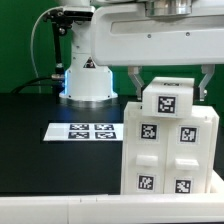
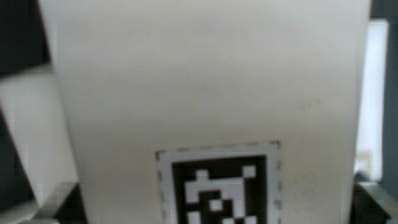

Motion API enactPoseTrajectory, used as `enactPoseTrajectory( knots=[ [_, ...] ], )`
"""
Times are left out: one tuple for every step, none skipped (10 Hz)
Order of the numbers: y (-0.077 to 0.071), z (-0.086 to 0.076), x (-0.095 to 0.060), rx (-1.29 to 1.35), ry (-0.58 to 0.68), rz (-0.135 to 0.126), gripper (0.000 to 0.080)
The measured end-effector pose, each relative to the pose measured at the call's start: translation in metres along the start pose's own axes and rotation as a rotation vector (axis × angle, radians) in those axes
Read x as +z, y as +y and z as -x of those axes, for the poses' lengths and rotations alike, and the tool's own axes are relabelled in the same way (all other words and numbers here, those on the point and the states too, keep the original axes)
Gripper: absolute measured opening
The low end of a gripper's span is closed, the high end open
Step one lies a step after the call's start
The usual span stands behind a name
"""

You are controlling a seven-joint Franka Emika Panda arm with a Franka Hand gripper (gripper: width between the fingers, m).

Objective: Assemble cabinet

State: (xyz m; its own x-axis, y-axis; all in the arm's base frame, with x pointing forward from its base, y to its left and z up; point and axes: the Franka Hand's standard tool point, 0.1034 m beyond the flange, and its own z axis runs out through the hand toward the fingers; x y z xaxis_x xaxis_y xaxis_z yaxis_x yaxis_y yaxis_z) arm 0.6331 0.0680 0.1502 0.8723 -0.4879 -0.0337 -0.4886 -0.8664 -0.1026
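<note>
The black surface [image 1: 40,160] carries the large white plastic cabinet box [image 1: 168,145] with black-and-white tags, upright toward four o'clock. The flat white marker board [image 1: 84,131] lies at its nine o'clock, just beside. The jaws [image 1: 170,80] straddle the cabinet's top block, moderately spread; contact unclear.

My arm [image 1: 120,40] is glossy white, with rounded casings filling the upper middle of the exterior view, and its broad cylindrical base [image 1: 88,82] at centre left glows pale blue around the foot. A thin white cable [image 1: 42,45] loops down beside the base at upper left. My tool [image 1: 170,80] has two silver-grey, slim fingers [image 1: 136,82] hanging below a white, grey-edged wrist block at upper right.
</note>
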Motion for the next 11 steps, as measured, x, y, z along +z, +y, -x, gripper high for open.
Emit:
enactPoseTrajectory(
  knots=[
    [0.0004,0.0000,0.0002,0.038,0.000,0.001,0.0560],
    [0.0007,-0.0004,0.0001,0.130,0.001,0.000,0.0560],
    [0.0009,-0.0006,0.0000,0.198,0.001,0.000,0.0560],
    [0.0011,-0.0005,0.0003,0.255,0.001,0.001,0.0560],
    [0.0017,-0.0010,0.0007,0.465,0.006,0.005,0.0560],
    [0.0005,-0.0021,0.0011,0.663,0.015,-0.005,0.0560],
    [-0.0021,-0.0041,0.0018,0.852,0.041,-0.029,0.0560],
    [-0.0031,-0.0055,0.0007,1.012,0.075,-0.090,0.0560],
    [-0.0005,-0.0029,0.0016,1.058,0.073,-0.090,0.0560],
    [-0.0002,-0.0038,0.0016,1.097,0.073,-0.092,0.0560],
    [-0.0001,-0.0037,0.0017,1.187,0.062,-0.100,0.0560]
  ],
)
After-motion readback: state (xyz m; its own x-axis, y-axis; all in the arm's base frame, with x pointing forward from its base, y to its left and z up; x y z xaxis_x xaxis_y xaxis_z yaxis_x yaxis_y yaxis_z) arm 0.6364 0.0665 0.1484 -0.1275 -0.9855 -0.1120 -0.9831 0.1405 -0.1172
